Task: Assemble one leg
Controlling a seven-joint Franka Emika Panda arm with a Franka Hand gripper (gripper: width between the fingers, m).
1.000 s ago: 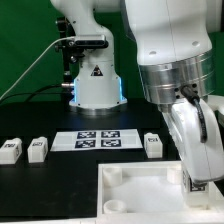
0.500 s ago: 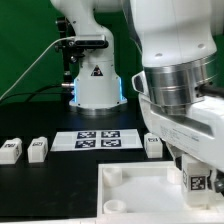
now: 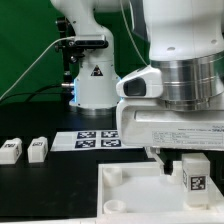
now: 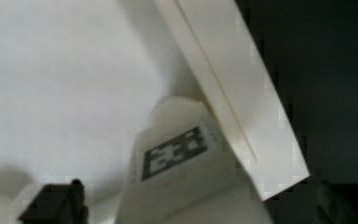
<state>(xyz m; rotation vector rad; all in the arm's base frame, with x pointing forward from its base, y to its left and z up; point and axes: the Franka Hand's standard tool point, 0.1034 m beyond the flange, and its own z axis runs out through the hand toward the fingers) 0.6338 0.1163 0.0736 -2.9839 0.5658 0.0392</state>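
1. Currently the leg (image 3: 193, 178) stands upright at the corner of the large white panel (image 3: 135, 188) on the exterior view's right, with its marker tag facing the camera. It looks set in that corner's socket, though the joint itself is hidden
2. Directly over it hangs the gripper (image 4: 194, 205). In the wrist view the dark fingertips (image 4: 51, 202) sit one on each side of the leg with pale panel showing in the gaps, so the jaws look spread wide and seem to grip nothing
3. Done, by my reading: one leg is off the tabletop (image 3: 40, 185) and placed at its corner of the panel
4. Remaining: I cannot tell whether the leg is turned fully home. Tightening probably remains, and that would call for a fresh grasp on the leg first
5. Elsewhere, one spare leg (image 3: 10, 150) and a second spare leg (image 3: 38, 149) rest on the tabletop at the exterior view's left, beside the marker board (image 3: 98, 139). Both are well apart from the corner being worked, and empty sockets (image 3: 113, 176) show on the panel's other side
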